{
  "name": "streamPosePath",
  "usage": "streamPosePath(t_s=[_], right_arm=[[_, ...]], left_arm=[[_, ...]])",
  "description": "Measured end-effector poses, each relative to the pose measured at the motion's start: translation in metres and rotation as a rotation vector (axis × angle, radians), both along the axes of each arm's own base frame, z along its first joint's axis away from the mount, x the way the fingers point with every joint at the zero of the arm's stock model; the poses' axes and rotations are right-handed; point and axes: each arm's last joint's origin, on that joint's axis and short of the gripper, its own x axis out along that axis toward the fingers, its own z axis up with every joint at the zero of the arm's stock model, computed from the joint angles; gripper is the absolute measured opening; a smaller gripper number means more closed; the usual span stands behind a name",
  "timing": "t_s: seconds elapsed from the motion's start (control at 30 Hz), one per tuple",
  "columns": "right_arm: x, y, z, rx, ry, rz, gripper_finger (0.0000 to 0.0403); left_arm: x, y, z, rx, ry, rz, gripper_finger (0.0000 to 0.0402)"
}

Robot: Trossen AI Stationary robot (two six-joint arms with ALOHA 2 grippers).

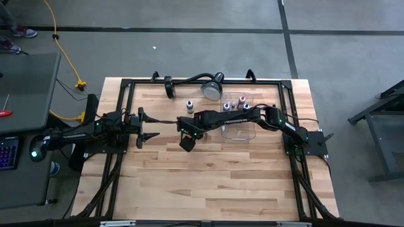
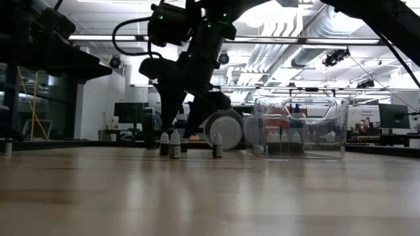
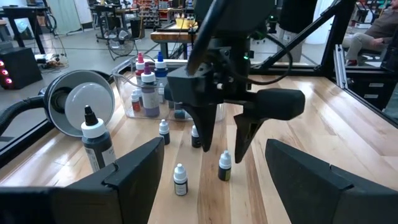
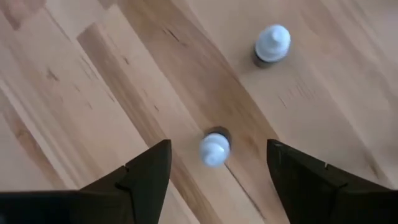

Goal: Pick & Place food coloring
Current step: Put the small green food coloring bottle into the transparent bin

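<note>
Several tiny white-capped food coloring bottles stand upright on the wooden table; one bottle (image 4: 214, 149) (image 3: 225, 167) is under my right gripper (image 4: 217, 180) (image 1: 187, 135). That gripper points down with its fingers open on either side of the cap, above it and not touching. A second bottle (image 4: 272, 45) stands farther off, and others (image 3: 180, 180) (image 2: 174, 145) stand close by. More bottles (image 3: 146, 87) are in the clear tray (image 1: 240, 129). My left gripper (image 1: 142, 129) waits open at the table's left.
A round silver lamp head (image 1: 213, 88) on a black gooseneck lies at the far edge. A larger dark bottle with a black tip (image 3: 94, 140) stands near it. A black frame (image 1: 126, 85) borders the table. Bare wood lies toward the near edge.
</note>
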Motion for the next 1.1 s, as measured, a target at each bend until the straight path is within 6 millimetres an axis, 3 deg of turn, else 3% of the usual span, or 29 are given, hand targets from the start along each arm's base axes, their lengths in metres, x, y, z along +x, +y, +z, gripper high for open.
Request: streamPosePath(t_s=[1.1], right_arm=[[-0.0006, -0.0021, -0.0054, 0.052, 0.014, -0.061, 0.0252]], left_arm=[[0.0000, 0.0000, 0.0000, 0.000, 0.000, 0.000, 0.0278]])
